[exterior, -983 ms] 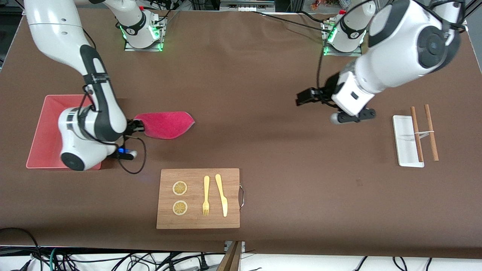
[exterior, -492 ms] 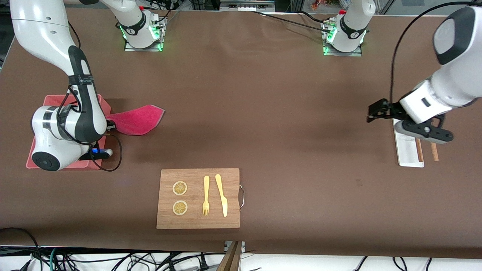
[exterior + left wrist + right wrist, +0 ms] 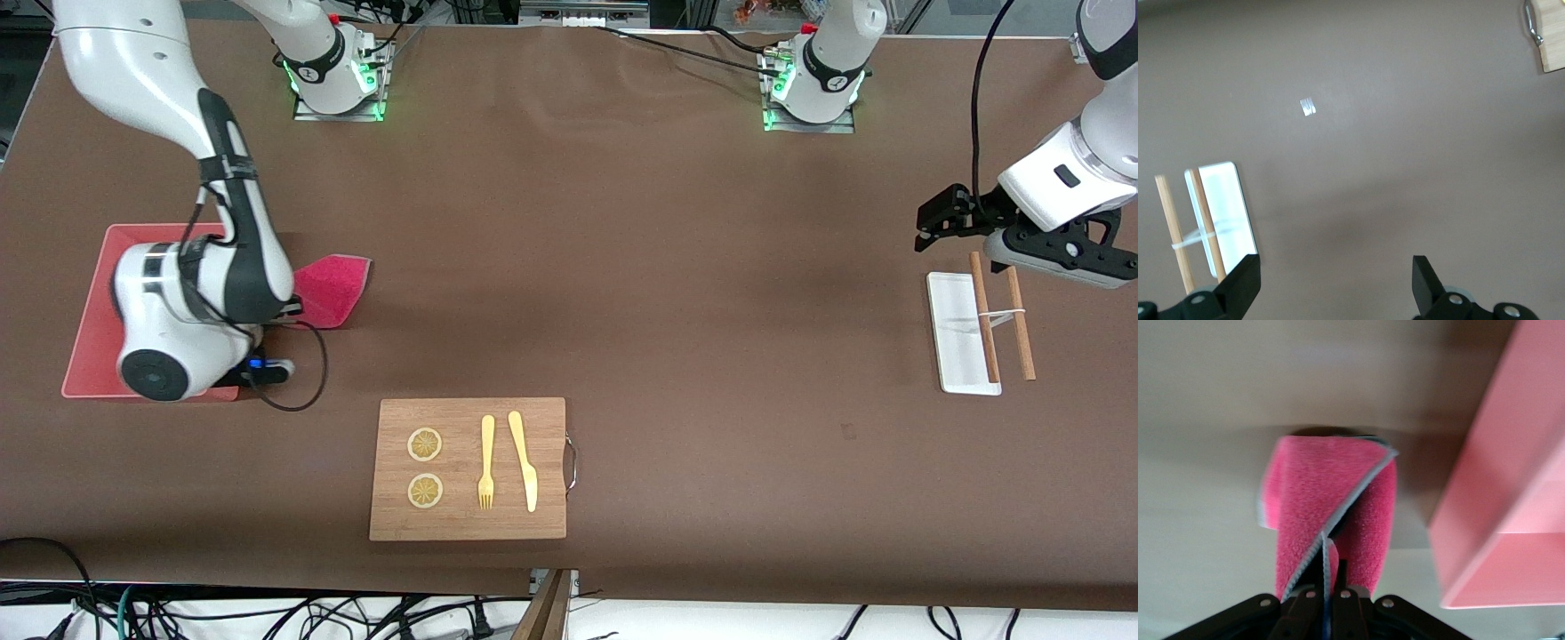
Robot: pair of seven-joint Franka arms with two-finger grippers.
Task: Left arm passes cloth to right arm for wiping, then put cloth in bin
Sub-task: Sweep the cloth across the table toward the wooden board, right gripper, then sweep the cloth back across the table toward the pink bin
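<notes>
My right gripper point(image 3: 292, 309) is shut on one end of the crimson-pink cloth point(image 3: 331, 286), right beside the salmon-pink bin point(image 3: 89, 307), on the bin's side toward the left arm's end. In the right wrist view the cloth point(image 3: 1331, 507) hangs folded from the shut gripper point(image 3: 1331, 587), its grey edge showing, with the bin's wall point(image 3: 1498, 493) next to it. My left gripper point(image 3: 927, 233) is open and empty, up over the table near the white tray. The left wrist view shows its gripper point(image 3: 1335, 283) spread wide over the table, with the tray beside one finger.
A wooden cutting board point(image 3: 467, 524) with two lemon slices, a fork and a knife lies near the front camera. A small white tray point(image 3: 956, 333) with two tied wooden sticks point(image 3: 982, 311) lies at the left arm's end; it also shows in the left wrist view point(image 3: 1228, 200).
My right gripper has drawn the cloth toward the bin, and the cloth has folded up shorter. My left arm has pulled back toward its own end of the table, up near the white tray.
</notes>
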